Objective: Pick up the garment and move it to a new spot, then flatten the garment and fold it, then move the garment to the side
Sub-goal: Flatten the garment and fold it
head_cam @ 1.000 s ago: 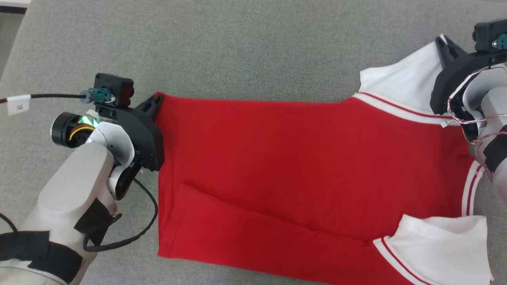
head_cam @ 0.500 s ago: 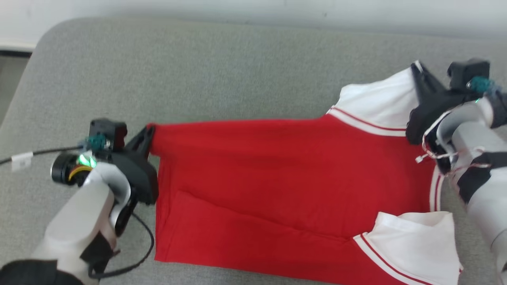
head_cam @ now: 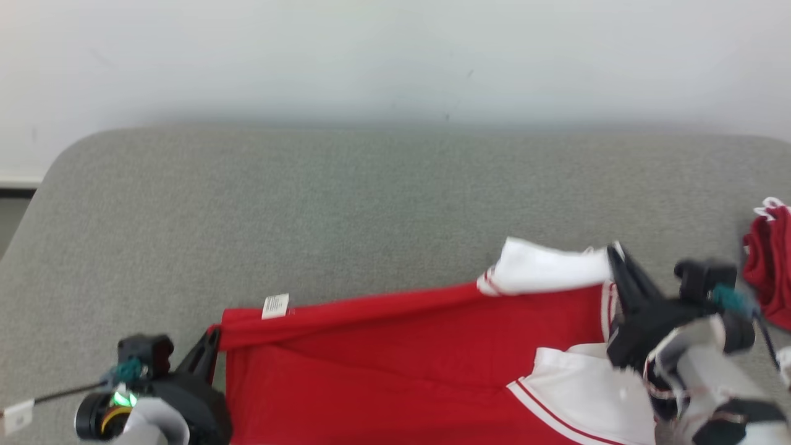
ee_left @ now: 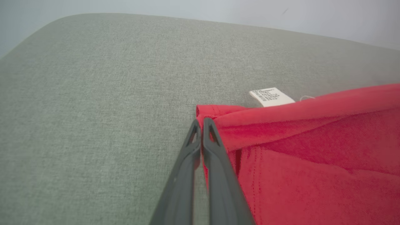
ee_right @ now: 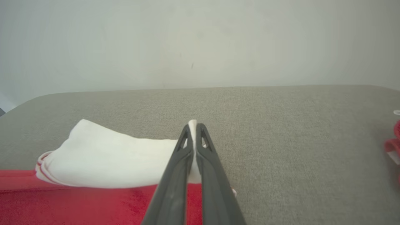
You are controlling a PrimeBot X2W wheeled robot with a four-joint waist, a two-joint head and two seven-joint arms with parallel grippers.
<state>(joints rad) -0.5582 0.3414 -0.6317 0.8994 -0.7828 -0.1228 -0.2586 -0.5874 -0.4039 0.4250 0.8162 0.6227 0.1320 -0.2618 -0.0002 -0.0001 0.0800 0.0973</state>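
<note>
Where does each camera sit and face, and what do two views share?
Head view: from the head, down at the garment; left gripper, right gripper show.
Left wrist view: along its shut fingers to the red corner.
Right wrist view: along its shut fingers pinching the white sleeve.
Shared: head and left wrist views show the label.

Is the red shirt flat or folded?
Partly folded. The red-and-white fabric shirt has its far edge doubled over, white care label showing, held by the left end effector and right end effector.
</note>
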